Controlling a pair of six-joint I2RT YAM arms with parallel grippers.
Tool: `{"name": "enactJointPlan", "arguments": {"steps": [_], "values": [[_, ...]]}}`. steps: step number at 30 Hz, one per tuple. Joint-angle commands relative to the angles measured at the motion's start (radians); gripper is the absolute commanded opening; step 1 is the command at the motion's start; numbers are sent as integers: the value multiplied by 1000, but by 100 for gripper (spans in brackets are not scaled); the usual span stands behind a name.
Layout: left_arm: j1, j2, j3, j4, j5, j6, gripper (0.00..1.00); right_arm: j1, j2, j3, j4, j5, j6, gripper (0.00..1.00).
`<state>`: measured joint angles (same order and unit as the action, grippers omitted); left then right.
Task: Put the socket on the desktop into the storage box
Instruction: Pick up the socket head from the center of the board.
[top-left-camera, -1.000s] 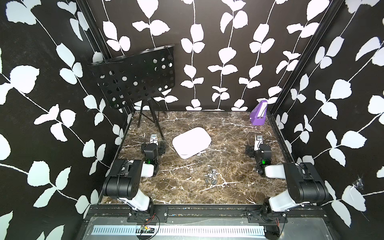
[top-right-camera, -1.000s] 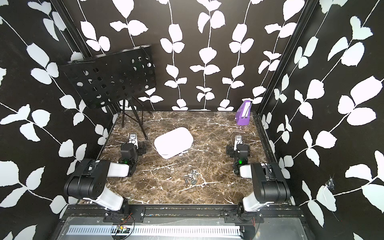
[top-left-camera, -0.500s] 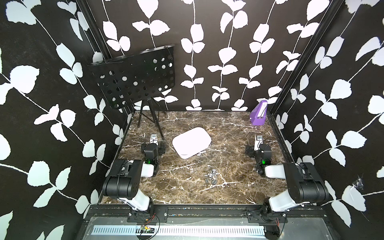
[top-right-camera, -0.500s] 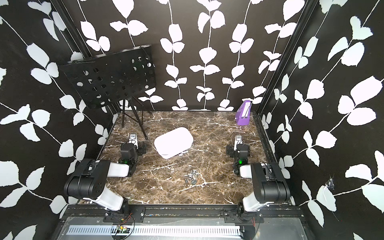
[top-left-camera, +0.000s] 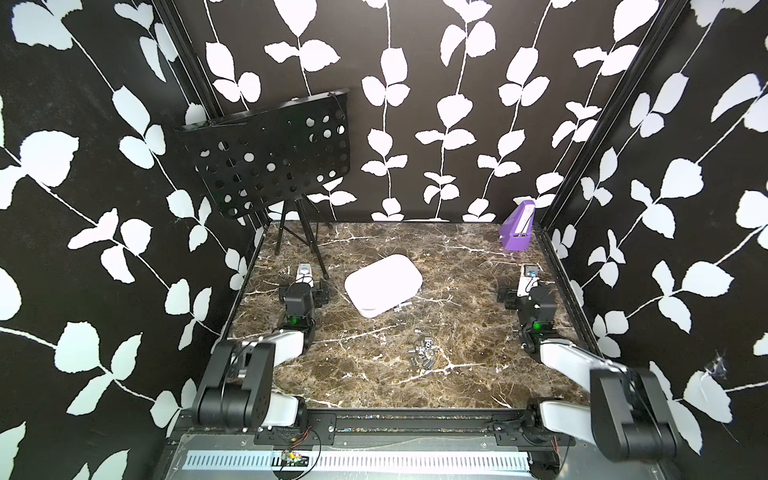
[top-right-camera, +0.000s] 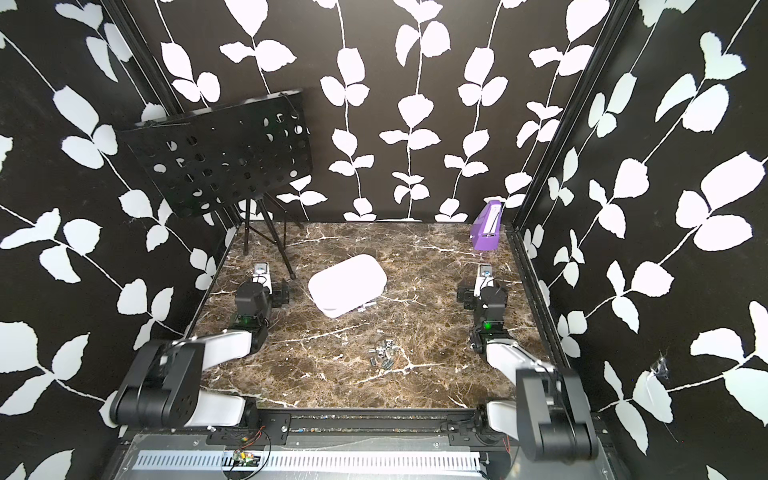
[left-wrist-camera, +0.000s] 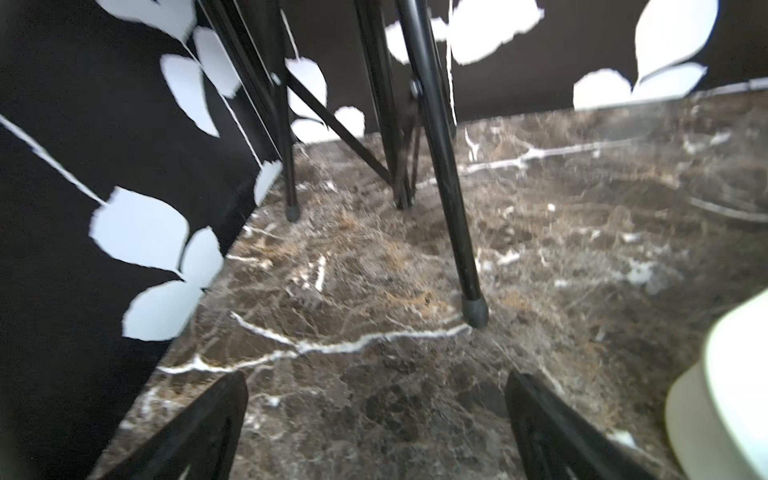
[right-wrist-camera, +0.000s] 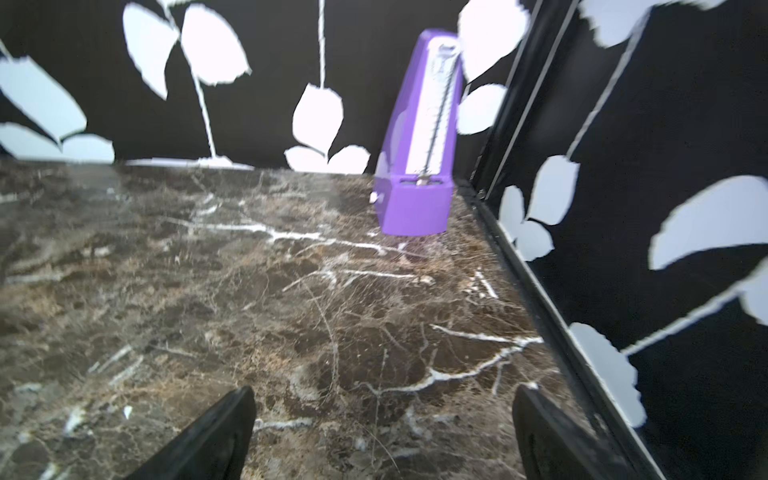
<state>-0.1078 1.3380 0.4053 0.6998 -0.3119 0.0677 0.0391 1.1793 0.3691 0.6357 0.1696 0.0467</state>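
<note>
both arms are rising; the left fingers (left-wrist-camera: 199, 428) and right fingers (right-wrist-camera: 216, 432) stand wide apart with nothing between them. the small grey metal sockets (top-left-camera: 422, 358) lie in a loose heap on the dark-brown marble-patterned worktop (top-left-camera: 374, 386), on the robot's side of the shallow white plastic storage box (top-left-camera: 382, 284) and apart from it; a few more small metal bits (top-left-camera: 401, 308) lie just beside its near edge. i'd drop straight down on one socket at the heap's fringe, fingers straddling it, so neighbours don't scatter. only the top views show the sockets; my left wrist view catches just the box's corner and black tripod legs (left-wrist-camera: 445, 187), the right a purple upright box (right-wrist-camera: 415, 166).
</note>
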Motion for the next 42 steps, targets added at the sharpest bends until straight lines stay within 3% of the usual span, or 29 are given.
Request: {"name": "enactJointPlan", "arguments": {"steps": [1, 3, 5, 7, 9, 12, 16, 19, 22, 25, 28, 33, 36, 42], "values": [[6, -164, 21, -155, -70, -140, 99, -3, -179, 53, -300, 122, 190, 99], [7, -278, 67, -331, -79, -356, 99, -7, -259, 109, -509, 159, 316, 100], [7, -359, 118, -496, 9, -433, 99, -7, -317, 95, -542, 92, 340, 99], [8, -399, 78, -423, 124, -485, 99, -8, -379, 32, -502, 74, 432, 100], [7, -419, 12, -358, 110, -633, 99, -9, -430, 4, -475, 58, 470, 99], [10, -418, 3, -330, 195, -654, 99, -10, -475, 7, -535, 69, 597, 100], [-1, -382, 101, -440, 364, -636, 99, -10, -468, 64, -563, -129, 541, 100], [-65, -368, 105, -433, 372, -635, 99, -9, -412, 138, -618, -214, 516, 99], [-198, -363, 157, -547, 287, -576, 99, 19, -312, 199, -596, -346, 494, 94], [-262, -370, 197, -661, 271, -602, 99, 127, -209, 273, -611, -366, 440, 91], [-306, -387, 151, -679, 276, -641, 99, 256, -87, 353, -637, -353, 374, 89], [-313, -434, 68, -700, 251, -627, 99, 372, 114, 460, -663, -376, 318, 73], [-313, -460, 36, -693, 214, -636, 99, 404, 221, 486, -632, -376, 309, 67], [-314, -456, 44, -685, 247, -641, 99, 444, 385, 530, -573, -403, 341, 53]]}}
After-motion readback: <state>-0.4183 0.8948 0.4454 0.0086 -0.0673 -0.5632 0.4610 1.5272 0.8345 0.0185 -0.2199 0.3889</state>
